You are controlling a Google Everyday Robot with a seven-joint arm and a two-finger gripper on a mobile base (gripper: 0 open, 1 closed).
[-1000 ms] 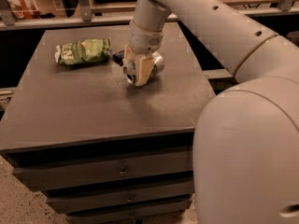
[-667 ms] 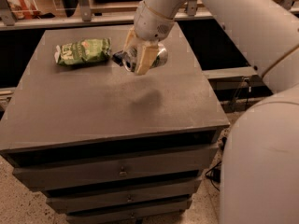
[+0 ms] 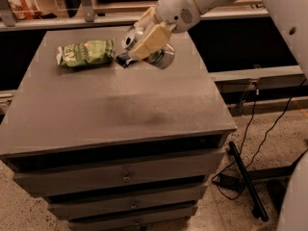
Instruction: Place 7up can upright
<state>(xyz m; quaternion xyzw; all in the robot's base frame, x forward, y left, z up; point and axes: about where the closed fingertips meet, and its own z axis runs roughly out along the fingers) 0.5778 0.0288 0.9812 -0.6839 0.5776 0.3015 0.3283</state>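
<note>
The white, rounded robot arm reaches in from the upper right corner of the frame. Its wrist angles down and to the left. The two-finger gripper with beige pads hangs at upper centre, clamped across a tilted silver-and-green aluminium 7up can.

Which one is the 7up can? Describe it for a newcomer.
On the dark drawer cabinet, look over the top's far half: the gripper is shut on the 7up can, tilted sideways. It is the only shiny metal cylinder; the green snack bag and small dark packet beside it are flat.
</note>
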